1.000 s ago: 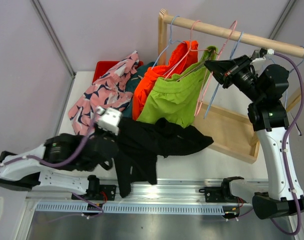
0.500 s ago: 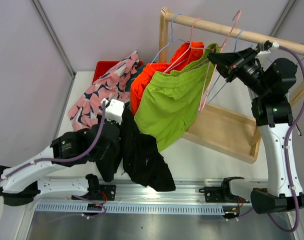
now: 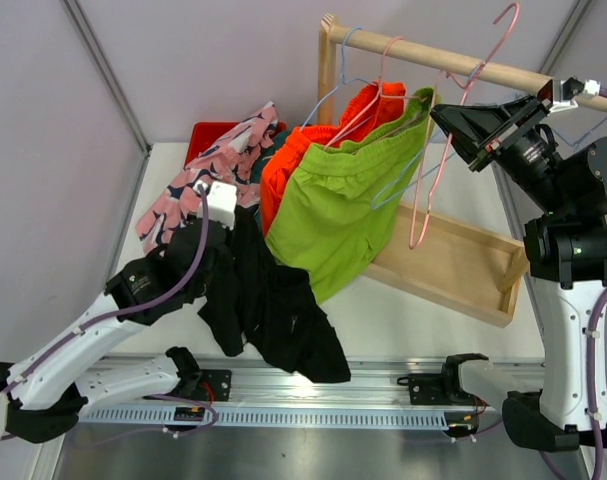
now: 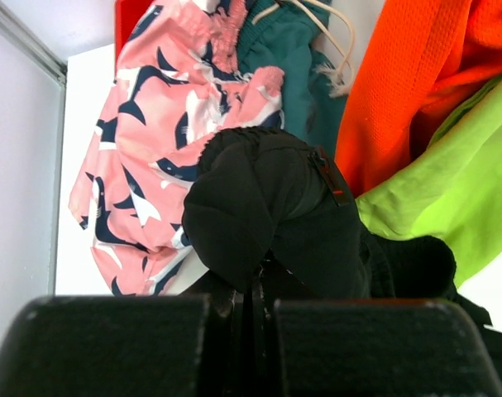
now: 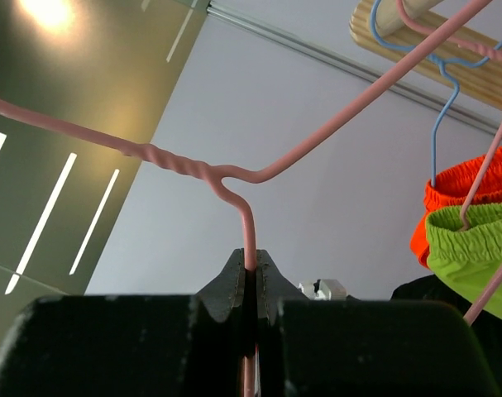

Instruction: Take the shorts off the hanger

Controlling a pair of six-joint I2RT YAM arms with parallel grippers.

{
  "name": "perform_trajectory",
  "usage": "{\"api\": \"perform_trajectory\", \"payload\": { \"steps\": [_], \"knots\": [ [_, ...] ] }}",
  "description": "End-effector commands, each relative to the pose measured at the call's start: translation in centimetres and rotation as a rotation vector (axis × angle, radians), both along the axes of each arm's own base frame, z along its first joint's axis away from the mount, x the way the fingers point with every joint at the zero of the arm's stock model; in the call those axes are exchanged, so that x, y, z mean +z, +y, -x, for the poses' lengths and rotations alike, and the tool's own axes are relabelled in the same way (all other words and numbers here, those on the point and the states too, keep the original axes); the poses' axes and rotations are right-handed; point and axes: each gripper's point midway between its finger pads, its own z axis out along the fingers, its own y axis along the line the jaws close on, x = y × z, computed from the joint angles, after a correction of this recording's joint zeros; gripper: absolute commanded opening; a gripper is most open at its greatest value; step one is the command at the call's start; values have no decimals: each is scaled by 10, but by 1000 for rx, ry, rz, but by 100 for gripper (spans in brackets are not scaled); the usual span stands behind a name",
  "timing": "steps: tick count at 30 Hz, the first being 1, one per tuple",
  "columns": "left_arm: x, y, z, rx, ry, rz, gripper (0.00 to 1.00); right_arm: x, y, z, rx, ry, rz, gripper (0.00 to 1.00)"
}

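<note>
The left tool [image 4: 259, 302] is pinching fully shut on the black shorts [image 3: 273, 305], gripping a bunched fold at one end. From that grip the black shorts are hanging limp, their long axis running from the tool down toward the near right, and the loose end is trailing onto the surface [image 3: 413, 320] close to the metal rail [image 3: 313, 385] at the near edge.

The right tool [image 5: 251, 269] is raised beside the wooden rod [image 3: 433, 52] and is closing tight on the pink hanger [image 5: 184, 163], clamping one shoulder of the wire just under its twist. In the top view the hanger's long axis is slanting from its hook, up beyond the rod, down toward the near left; whether the hook is touching the rod I cannot tell.

The green shorts [image 3: 338, 210] are hanging from a hanger on the rod, waistband up at the rod and legs pointing down toward the near left, and they are overlapping the orange shorts [image 3: 293, 165] just to their left. A blue hanger [image 5: 437, 124] is hooking over the rod near them. The pink patterned shorts [image 3: 198, 190] are lying spread at the far left, lengthwise from far right to near left, partly covering the teal shorts [image 4: 292, 50], whose pale drawstring is showing. The rod's wooden base [image 3: 463, 265] is sitting on the surface on the right.
</note>
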Motion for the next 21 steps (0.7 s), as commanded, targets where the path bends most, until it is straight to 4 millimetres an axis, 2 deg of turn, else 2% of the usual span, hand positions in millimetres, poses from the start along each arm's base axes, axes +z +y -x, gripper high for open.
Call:
{"api": "perform_trajectory", "payload": {
  "steps": [1,3,5,7,9,11,15,19,21],
  "knots": [
    [34,9,-6,12,-87,70,0,-6,-1,7,-3,-17,11,0],
    [44,20,-10,45,-103,78,0,-15,-1,6,-1,-2,9,0],
    [50,25,-13,49,-105,78,0,-33,-1,-1,-7,43,11,0],
    [61,36,-18,81,-123,75,0,-39,-2,2,-14,47,17,0],
    [63,47,-24,123,-122,59,0,-51,-4,0,-32,73,27,0],
    [76,62,-28,163,-141,65,0,-63,-4,-2,-41,95,42,0],
    [101,79,-38,205,-175,98,0,-77,-5,-9,-45,123,57,0],
    [119,84,-52,218,-194,123,0,-89,-10,-30,-77,126,78,0],
    [138,86,-55,219,-234,143,0,-87,-13,-41,-93,103,97,0]
  ]
}}
